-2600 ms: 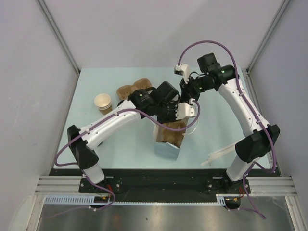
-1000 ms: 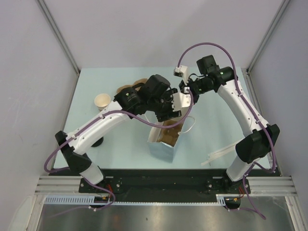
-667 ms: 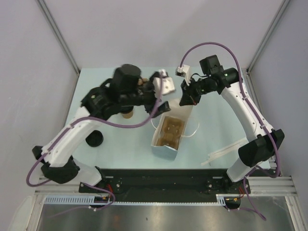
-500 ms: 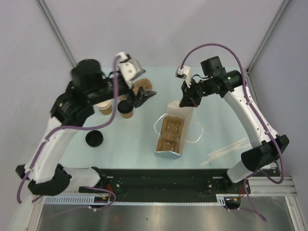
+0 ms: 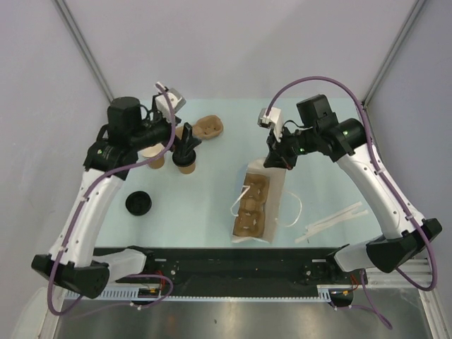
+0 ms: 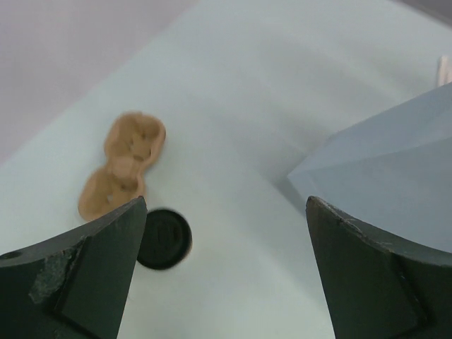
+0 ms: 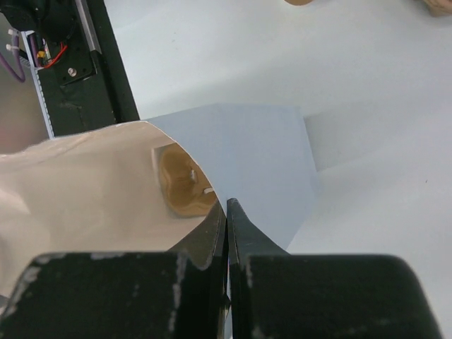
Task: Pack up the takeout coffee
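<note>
Top cam: left gripper (image 5: 186, 145) hangs right over the takeout coffee (image 5: 186, 167) by the tan cup (image 5: 153, 157); right gripper (image 5: 272, 161) sits at the blue bag (image 5: 275, 198) rim.

Left wrist: fingers (image 6: 78, 282) spread wide, nothing held, lid (image 6: 164, 238) below.

Right wrist: jaws pinched tight on the bag edge, carrier (image 7: 185, 185) inside.

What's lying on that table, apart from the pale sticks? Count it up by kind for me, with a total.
Paper cups: 2, a lidded cup and a lidless cup
Loose black lid: 1
Paper bag: 1
Cardboard trays: 2, a loose tray and a tray in the bag
Total: 6
</note>
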Robot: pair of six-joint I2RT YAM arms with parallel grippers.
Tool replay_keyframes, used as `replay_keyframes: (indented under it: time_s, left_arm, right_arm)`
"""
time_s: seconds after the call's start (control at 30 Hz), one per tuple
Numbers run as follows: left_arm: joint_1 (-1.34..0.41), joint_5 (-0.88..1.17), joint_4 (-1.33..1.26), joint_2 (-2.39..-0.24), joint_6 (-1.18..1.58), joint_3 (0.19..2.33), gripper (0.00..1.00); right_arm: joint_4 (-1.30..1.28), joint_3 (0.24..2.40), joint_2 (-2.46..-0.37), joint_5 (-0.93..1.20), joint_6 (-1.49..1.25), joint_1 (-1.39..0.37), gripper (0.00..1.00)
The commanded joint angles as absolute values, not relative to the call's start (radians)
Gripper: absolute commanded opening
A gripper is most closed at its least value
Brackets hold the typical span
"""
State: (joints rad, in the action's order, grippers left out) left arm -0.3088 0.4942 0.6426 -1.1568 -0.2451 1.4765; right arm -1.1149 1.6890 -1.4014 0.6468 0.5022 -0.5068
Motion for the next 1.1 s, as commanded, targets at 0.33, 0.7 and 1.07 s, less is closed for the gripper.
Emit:
replay_keyframes:
  time_s: [0.33, 0.7, 1.07]
  left_arm:
    - [-0.279, 0.187, 0.727, -1.356, -0.270, 1.420, 1.00]
    - [-0.226, 0.180, 0.868, -1.669, -0.311, 1.592, 1.00]
    - [-0.225, 0.160, 0.861, -1.795, -0.347, 1.643, 1.00]
  right_arm:
    - [-1.061, 1.654, -1.447, 0.591, 0.452, -0.499, 0.00]
    - [-1.071, 1.669, -1.474, 0.578, 0.468, -0.491, 0.00]
    - [-1.077, 1.677, -1.496, 0.587, 0.471, -0.482, 0.00]
